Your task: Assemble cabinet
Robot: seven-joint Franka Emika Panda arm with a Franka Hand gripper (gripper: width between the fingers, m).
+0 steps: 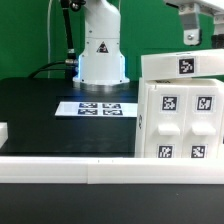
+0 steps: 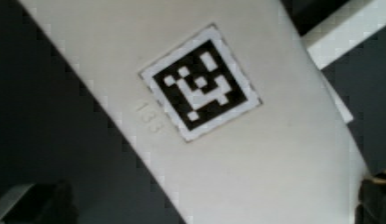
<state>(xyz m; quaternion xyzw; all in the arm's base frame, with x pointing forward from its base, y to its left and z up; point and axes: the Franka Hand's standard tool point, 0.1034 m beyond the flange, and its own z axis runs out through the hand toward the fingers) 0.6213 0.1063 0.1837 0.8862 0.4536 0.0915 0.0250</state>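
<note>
The white cabinet body [image 1: 180, 120] stands on the black table at the exterior view's right, with several marker tags on its front. A white panel [image 1: 185, 66] with one tag lies across its top, slightly tilted. My gripper [image 1: 190, 30] hangs just above that panel, at the top right of the exterior view. In the wrist view the white panel [image 2: 208, 120] and its tag [image 2: 202, 82] fill the picture. Dark fingertips [image 2: 19, 205] show at the two corners, wide apart, with nothing between them but the panel below. The gripper looks open.
The robot base [image 1: 100, 55] stands at the back centre. The marker board [image 1: 95, 108] lies flat on the black table in front of it. A white rail [image 1: 100, 172] runs along the front edge. A small white part [image 1: 3, 130] sits at the exterior view's left edge.
</note>
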